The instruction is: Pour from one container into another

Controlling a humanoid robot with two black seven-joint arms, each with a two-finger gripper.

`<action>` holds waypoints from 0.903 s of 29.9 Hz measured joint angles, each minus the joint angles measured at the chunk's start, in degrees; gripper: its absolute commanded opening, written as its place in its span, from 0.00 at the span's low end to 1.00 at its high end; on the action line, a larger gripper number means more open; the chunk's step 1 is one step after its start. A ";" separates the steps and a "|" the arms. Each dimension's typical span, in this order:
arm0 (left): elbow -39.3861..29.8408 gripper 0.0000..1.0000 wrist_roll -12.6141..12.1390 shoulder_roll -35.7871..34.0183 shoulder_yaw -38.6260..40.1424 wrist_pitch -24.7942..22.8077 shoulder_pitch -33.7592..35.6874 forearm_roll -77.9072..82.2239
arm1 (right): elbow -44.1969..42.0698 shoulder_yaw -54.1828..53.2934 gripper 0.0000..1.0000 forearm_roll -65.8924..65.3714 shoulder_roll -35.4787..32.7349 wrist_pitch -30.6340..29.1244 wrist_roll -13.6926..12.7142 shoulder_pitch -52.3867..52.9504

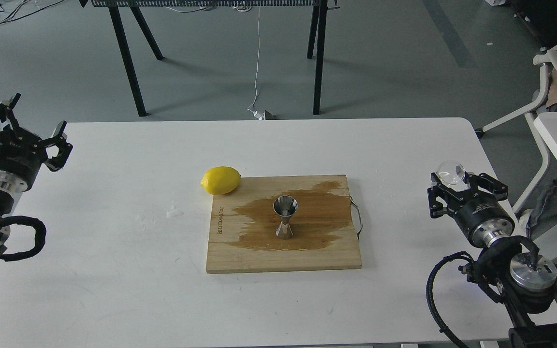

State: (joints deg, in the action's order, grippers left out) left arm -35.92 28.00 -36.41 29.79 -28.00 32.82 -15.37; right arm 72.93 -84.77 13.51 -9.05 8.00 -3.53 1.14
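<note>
Near the tabletop's [114,290] right edge, the small clear cup [450,173] sits clamped in the right hand [463,191], fingers pointing up and away. Well apart, the jigger [285,217] stands upright on the wet board [283,256]. At far left, the left hand [22,133] is spread wide.

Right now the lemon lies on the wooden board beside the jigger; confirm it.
Yes. The head view shows the lemon on the far left corner of the wooden board. The jigger also stands on the board.
</note>
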 measured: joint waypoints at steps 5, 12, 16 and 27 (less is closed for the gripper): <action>-0.01 0.92 0.00 -0.07 0.00 0.00 -0.19 -0.01 | -4.09 -0.05 0.46 2.39 0.08 0.15 -0.05 -0.02; 0.02 0.92 0.00 0.00 0.00 0.00 -0.21 -0.01 | -6.20 0.64 0.49 3.26 0.19 0.17 -0.15 0.35; 0.05 0.92 0.00 0.01 0.00 0.00 -0.21 -0.01 | -7.43 1.11 0.50 3.27 0.87 0.28 -0.17 1.14; 0.05 0.92 0.00 0.00 0.00 0.00 -0.46 -0.01 | -8.66 1.94 0.55 3.12 1.37 0.61 -0.33 2.47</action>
State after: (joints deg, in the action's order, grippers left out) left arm -35.87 28.00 -36.41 29.79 -28.00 32.36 -15.38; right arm 64.26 -82.83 16.62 -7.68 8.61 -3.86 3.60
